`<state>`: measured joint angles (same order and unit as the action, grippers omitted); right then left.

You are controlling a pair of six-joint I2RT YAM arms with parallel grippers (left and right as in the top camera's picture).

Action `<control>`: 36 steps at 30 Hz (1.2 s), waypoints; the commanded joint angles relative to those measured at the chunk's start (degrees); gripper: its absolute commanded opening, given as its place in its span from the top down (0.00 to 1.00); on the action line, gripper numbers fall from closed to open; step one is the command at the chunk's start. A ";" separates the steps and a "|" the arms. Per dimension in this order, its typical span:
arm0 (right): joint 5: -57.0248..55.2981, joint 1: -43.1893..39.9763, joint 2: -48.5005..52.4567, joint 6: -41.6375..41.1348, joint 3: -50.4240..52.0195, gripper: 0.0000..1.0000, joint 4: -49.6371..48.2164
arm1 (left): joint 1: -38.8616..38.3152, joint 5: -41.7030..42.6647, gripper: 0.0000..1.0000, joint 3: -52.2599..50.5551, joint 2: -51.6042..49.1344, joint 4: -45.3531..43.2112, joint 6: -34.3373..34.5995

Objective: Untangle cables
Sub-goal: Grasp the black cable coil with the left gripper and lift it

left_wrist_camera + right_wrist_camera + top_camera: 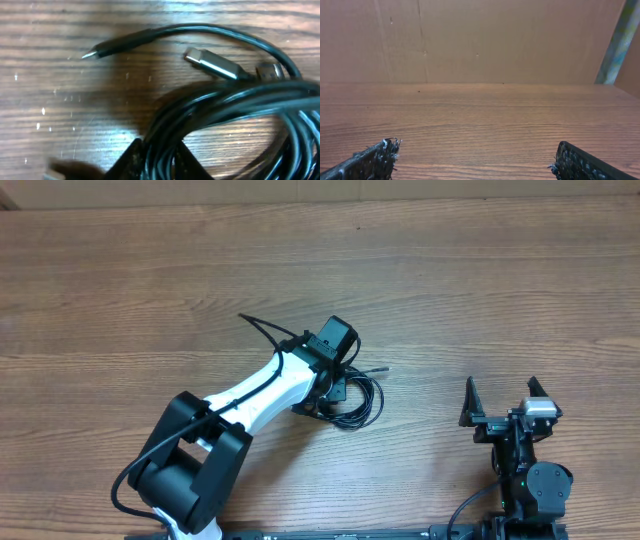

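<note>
We see the cables (365, 408) lying in a loose black coil near the middle of the tabletop (150, 280). A short end points right. The left arm reaches in from the lower left, and the left gripper (338, 392) is down on the coil's left edge, partly hidden under its own wrist.

From the left wrist, the cables (225, 105) fill the view as a bundle of several strands that curves across and drops towards the bottom edge. There it meets a dark finger (127, 162). The fingers seem to be closed on the bundle, though the view is close and blurred. Above the bundle a silver plug (212, 64) lies flat on the wood. To its left a thin black end (120, 46) tapers to a small silver tip. A second plug (270, 70) shows just right of the silver one, half behind a strand.

The right gripper (502, 395) sits well apart from the cables, near the right front of the tabletop. Its fingers (370, 162) are spread wide with nothing between them, over bare wood (480, 115).
</note>
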<state>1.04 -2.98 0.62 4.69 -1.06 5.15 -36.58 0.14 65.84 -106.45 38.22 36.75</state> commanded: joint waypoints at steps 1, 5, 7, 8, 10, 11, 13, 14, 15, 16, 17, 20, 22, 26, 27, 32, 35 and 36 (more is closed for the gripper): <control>-0.09 -0.24 -0.46 -0.35 0.61 0.00 -0.33 | -0.22 -0.81 0.95 0.90 -1.11 -1.05 -5.38; -0.09 -0.24 -0.46 -0.35 0.61 0.00 -0.33 | -0.15 -0.81 0.96 0.94 -1.11 -2.12 -9.53; -0.09 -0.24 -0.46 -0.35 0.61 0.00 -0.33 | -0.09 -0.76 0.96 1.49 -1.07 -2.05 -10.69; -0.09 -0.24 -0.46 -0.35 0.61 0.00 -0.33 | -0.04 -0.76 0.96 1.86 -1.03 -1.95 -11.34; -0.09 -0.24 -0.46 -0.35 0.61 0.00 -0.33 | -0.02 -0.79 0.96 3.04 -0.87 -1.05 -12.28; -0.09 -0.24 -0.46 -0.35 0.61 0.00 -0.33 | 0.02 -0.79 0.96 3.87 -0.83 -0.24 -12.50; -0.09 -0.24 -0.46 -0.35 0.61 0.00 -0.33 | 0.13 -0.81 0.96 5.90 -0.74 1.88 -12.57; -0.09 -0.24 -0.46 -0.35 0.61 0.00 -0.33 | 0.24 -0.81 0.96 7.02 -0.72 2.97 -12.57; -0.09 -0.24 -0.46 -0.35 0.61 0.00 -0.33 | 0.37 -0.90 0.96 8.13 -0.72 4.02 -12.57; -0.09 -0.24 -0.46 -0.35 0.61 0.00 -0.33 | 0.52 -1.22 0.96 9.16 -0.72 4.96 -12.55; -0.09 -0.24 -0.46 -0.37 0.61 0.00 -0.33 | 0.63 -1.66 0.96 10.14 -0.72 5.81 -12.55; -0.09 -0.24 -0.46 -0.35 0.61 0.00 -0.33 | 0.66 -3.85 0.96 12.44 -0.72 7.65 -12.55; -0.09 -0.24 -0.46 -0.35 0.61 0.00 -0.33 | 0.66 -4.76 0.96 13.79 -0.72 8.74 -12.57; -0.09 -0.24 -0.46 -0.35 0.61 0.00 -0.33 | 0.66 -5.27 0.96 16.81 -0.72 11.39 -12.57; -0.09 -0.24 -0.46 -0.35 0.61 0.00 -0.33 | 0.66 -5.25 0.96 17.51 -0.68 12.17 -12.57; -0.09 -0.24 -0.46 -0.35 0.61 0.00 -0.33 | 0.66 -5.27 0.96 22.14 -0.68 17.40 -12.57; -0.09 -0.24 -0.46 -0.35 0.61 0.00 -0.33 | 0.68 -5.29 0.96 24.87 -0.68 19.74 -12.55; -0.09 -0.24 -0.46 -0.35 0.61 0.00 -0.33 | 0.68 -5.42 0.96 25.77 -0.68 20.39 -12.55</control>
<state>1.08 -2.98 0.62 4.69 -1.06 5.15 -36.25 -4.23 87.39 -106.85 57.41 25.02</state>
